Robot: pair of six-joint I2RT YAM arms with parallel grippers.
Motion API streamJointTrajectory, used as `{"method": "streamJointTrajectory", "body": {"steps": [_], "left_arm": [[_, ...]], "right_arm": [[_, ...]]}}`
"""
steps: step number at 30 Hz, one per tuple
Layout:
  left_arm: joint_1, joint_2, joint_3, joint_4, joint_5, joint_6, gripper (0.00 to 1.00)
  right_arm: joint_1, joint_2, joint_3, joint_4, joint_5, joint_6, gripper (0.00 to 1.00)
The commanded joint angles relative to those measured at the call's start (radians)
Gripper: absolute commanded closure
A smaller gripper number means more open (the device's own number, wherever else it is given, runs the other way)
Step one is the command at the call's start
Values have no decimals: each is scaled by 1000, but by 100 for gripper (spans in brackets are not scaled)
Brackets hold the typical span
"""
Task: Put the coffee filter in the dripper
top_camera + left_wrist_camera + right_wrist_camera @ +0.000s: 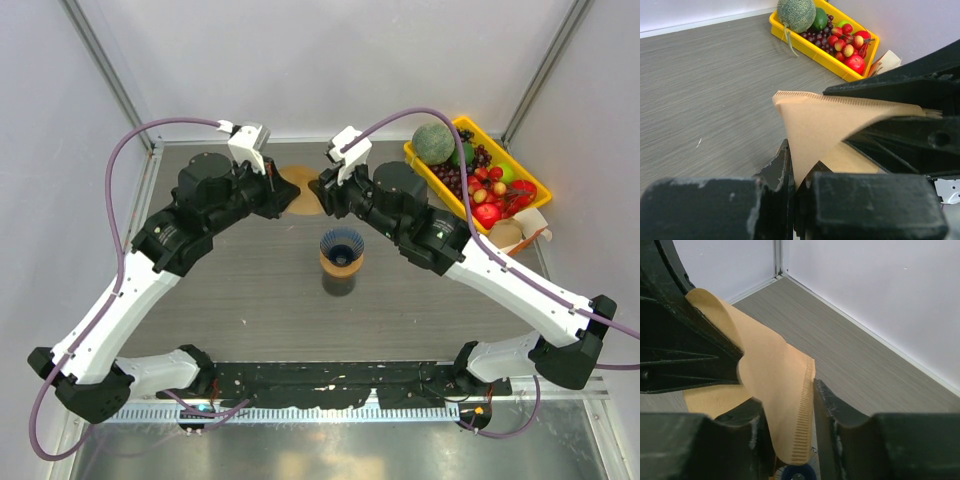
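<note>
filter-handling step, placing not begun: the thin tan paper coffee filter (303, 203) is up at the far middle of the grey bench (250, 290), between the two arms, apart from the dark blue ribbed cone dripper (341, 246), which sits nearer the bases on an orange-brown round cup (340, 268) and looks empty. left gripper (799, 165) has its jaws pressed together, pinching the filter's open rim. right gripper (787, 400) has its jaws either side of the crimped seam edge, not fully together; cannot tell if they bite the paper. my read: either a handover or spreading the flat filter into a cone. next move calls for a sure hold by the right side, no tearing or creasing of the paper, then a carry toward the dripper and a point-down drop into its mouth. top view alone gives the dripper and the gap to cover. left wrist view shows the pinch at the rim, plus the yellow plastic tray of fruit (820, 55) behind. right wrist view shows the seam sitting between its jaws, hidden from above by the arms.
</note>
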Motion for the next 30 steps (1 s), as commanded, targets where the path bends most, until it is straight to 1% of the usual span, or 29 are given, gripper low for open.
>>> {"method": "streamJointTrajectory", "body": {"steps": [1,6,10,11,12,13,14,16,20,23,24,25,30], "left_arm": [[-9,-1,20,56,-9,12,100],[-14,-1,9,56,-29,12,100],[-20,1,6,56,-35,10,100],[-23,2,6,59,-35,13,100],[-23,4,8,57,-35,16,100],[-23,2,6,56,-37,19,100],[-24,4,6,56,-70,25,100],[-23,-1,5,50,-84,31,100],[-23,-10,-14,51,-81,41,100],[-23,-10,-23,51,-64,41,100],[-23,-12,-24,51,-57,42,100],[-23,-13,-27,53,-49,42,100],[-26,-9,-21,54,-49,54,100]], "right_arm": [[2,-24,19,34,0,12,68],[2,-21,22,34,7,15,75],[5,-18,20,32,0,15,85],[7,-18,19,31,-7,14,94],[8,-18,17,28,-12,6,88],[10,-18,17,23,-10,6,79],[10,-21,17,16,-4,3,55],[10,-35,10,14,19,-7,34],[10,-59,-4,19,43,-61,32],[10,-64,-3,20,42,-101,34],[8,-64,-3,19,43,-119,37],[10,-63,-3,17,45,-133,38],[10,-53,-7,9,39,-141,51]]}}
